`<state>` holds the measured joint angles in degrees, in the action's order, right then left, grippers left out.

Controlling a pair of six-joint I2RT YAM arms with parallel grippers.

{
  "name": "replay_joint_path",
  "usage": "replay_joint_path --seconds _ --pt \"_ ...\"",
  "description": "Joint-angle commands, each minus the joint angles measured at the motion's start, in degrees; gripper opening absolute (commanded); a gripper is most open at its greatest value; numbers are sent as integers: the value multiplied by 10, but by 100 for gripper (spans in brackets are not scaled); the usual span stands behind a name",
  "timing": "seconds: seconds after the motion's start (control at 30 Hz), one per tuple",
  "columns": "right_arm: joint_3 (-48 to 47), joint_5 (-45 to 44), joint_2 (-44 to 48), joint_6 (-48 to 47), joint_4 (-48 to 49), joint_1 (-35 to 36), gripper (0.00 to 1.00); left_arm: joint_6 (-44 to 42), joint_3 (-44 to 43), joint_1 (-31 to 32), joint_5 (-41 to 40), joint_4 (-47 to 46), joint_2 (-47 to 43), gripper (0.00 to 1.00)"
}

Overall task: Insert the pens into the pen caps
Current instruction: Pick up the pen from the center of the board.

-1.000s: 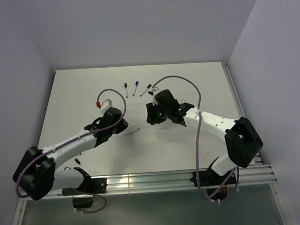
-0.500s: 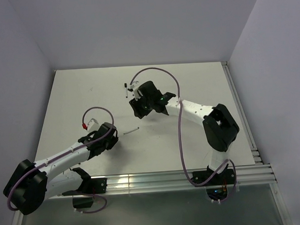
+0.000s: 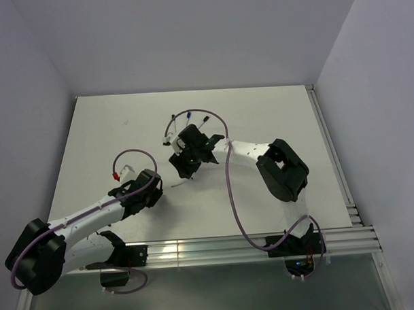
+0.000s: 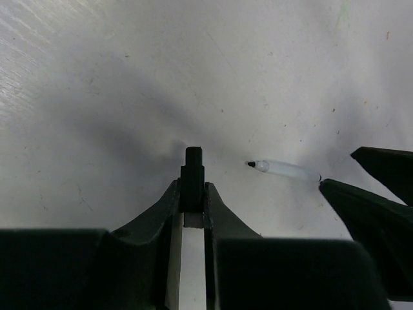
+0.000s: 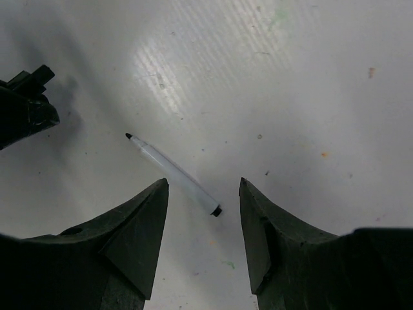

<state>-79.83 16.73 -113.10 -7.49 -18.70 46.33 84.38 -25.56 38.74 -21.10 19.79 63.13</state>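
Right wrist: right fingers have come to straddle the pen.

My left arm lies low, stretched from its base toward the middle of the table. I have the left gripper pinched tight on a black pen cap. My right arm bends sharply at the elbow and reaches leftward, wrist tipped down, the right gripper with fingers spread wide apart
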Motion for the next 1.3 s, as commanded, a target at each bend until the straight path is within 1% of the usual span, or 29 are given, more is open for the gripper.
replay_joint_path --seconds 0.0,0.2,0.33,0.5,0.97,1.07,1.23,1.27 --pt "-11 23 -5 -15 10 10 56 7 -7 2 -7 11 -27 0" --pt "13 19 -7 -10 26 21 56 2 -5 2 -3 8 -33 0" --pt "1 9 -22 -10 15 26 56 -4 -5 2 2 -1 -28 0" --pt "9 5 -25 -5 23 31 56 -7 -5 2 2 -5 -34 0" --pt "28 -44 -30 6 19 47 54 -17 -9 -3 -3 4 -46 0" --pt "30 -50 -34 11 20 49 53 -18 -10 -5 -2 4 -48 0" --pt "31 -71 -39 22 19 57 48 -23 -14 -9 -2 5 -49 0" --pt "33 -73 -40 26 18 61 45 -24 -14 -10 0 5 -49 0"
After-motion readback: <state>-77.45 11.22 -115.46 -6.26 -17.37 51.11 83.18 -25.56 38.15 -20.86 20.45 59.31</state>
